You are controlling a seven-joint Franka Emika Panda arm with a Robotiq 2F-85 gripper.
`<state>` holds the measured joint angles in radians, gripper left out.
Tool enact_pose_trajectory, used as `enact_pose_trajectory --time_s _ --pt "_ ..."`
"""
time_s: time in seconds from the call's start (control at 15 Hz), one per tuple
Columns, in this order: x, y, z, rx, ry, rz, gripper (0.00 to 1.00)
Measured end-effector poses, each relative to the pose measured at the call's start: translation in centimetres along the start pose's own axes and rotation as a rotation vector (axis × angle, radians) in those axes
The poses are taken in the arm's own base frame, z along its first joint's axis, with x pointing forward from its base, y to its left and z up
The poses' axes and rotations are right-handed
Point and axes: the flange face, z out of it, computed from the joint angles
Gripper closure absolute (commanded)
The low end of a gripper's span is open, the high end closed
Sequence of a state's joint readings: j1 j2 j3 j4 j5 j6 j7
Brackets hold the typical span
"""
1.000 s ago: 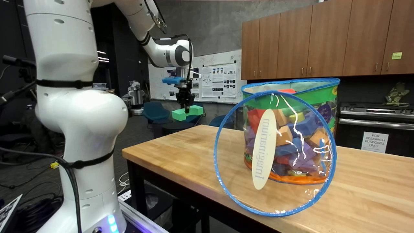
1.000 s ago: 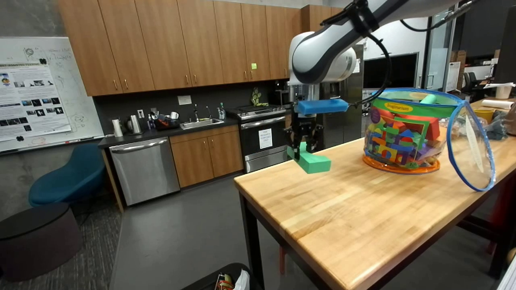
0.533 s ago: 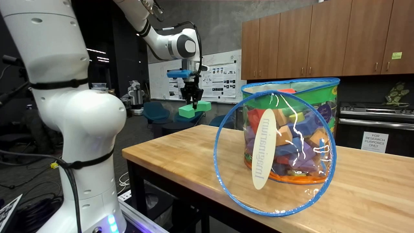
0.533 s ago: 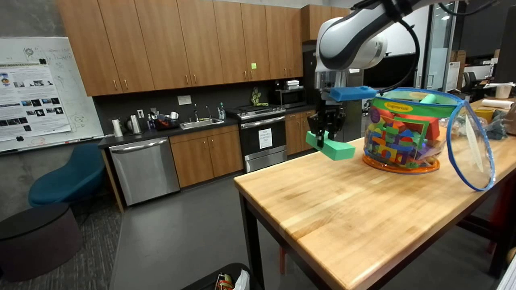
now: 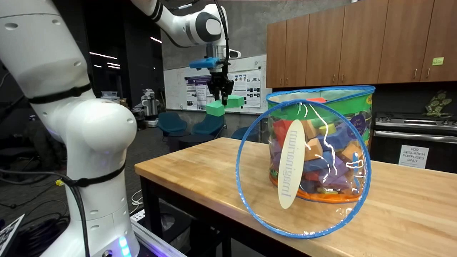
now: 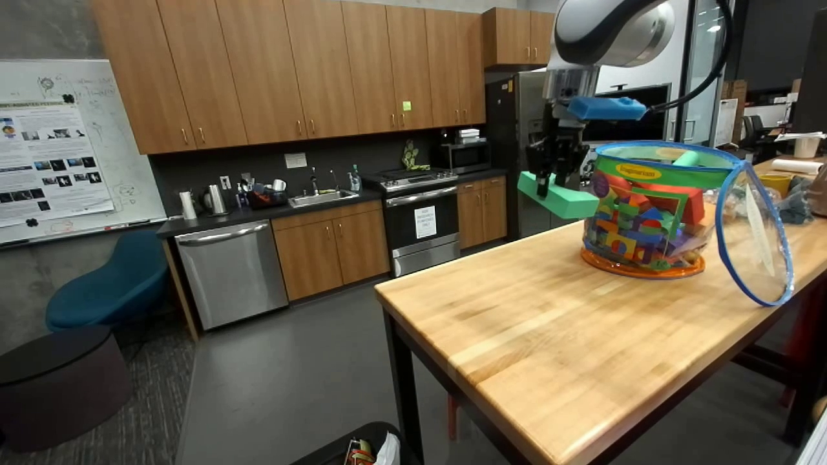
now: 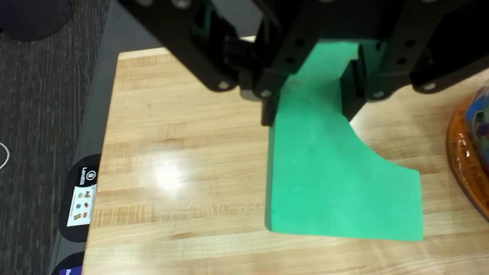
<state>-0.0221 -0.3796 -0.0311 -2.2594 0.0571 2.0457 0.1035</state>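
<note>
A green arch-shaped foam block point(image 7: 336, 187) is pinched at its narrow middle between the fingers of my gripper point(image 7: 310, 110). Both pads press on its sides, and its wider end juts out below them in the wrist view. In both exterior views the block point(image 5: 215, 108) hangs level in the air, above the far part of the wooden table point(image 6: 491, 336). Close to its right in an exterior view stands a clear round bag point(image 6: 704, 175) with a green band, full of coloured foam blocks. A green cylinder point(image 6: 688, 158) pokes up at its open top.
The bag's clear round lid with its blue rim point(image 6: 720, 226) hangs down at the side. The bag's orange base point(image 7: 460, 160) shows at the right of the wrist view. Bins point(image 7: 78, 198) stand beyond the table's edge. A stove point(image 6: 413, 184) and cupboards line the wall.
My gripper has risen and moved right in both exterior views, carrying the green block nearer to the bag. The grip looks the same; bag and lid have not moved.
</note>
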Motion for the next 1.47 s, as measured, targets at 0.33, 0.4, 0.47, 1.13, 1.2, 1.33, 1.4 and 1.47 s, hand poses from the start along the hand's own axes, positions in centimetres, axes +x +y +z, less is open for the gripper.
enact_pose_trajectory --time_s 0.33,0.4,0.47,1.13,1.2,1.33,1.4,1.47 --pt "0.2 4.4 -4.2 -0.023 0.056 0.076 0.85" --pt "0.3 5.3 -5.0 -0.022 0.070 0.095 0.85" --pt "0.5 6.2 -5.7 -0.021 0.085 0.113 0.85" --pt "0.3 15.7 -12.3 -0.036 0.197 0.334 0.85" --pt "0.2 16.7 -12.3 -0.037 0.195 0.359 0.85" --pt "-0.1 18.6 -12.2 -0.039 0.185 0.409 0.85" --pt "-0.2 19.6 -12.0 -0.040 0.178 0.437 0.85" --pt "-0.3 20.6 -11.8 -0.042 0.171 0.465 0.85"
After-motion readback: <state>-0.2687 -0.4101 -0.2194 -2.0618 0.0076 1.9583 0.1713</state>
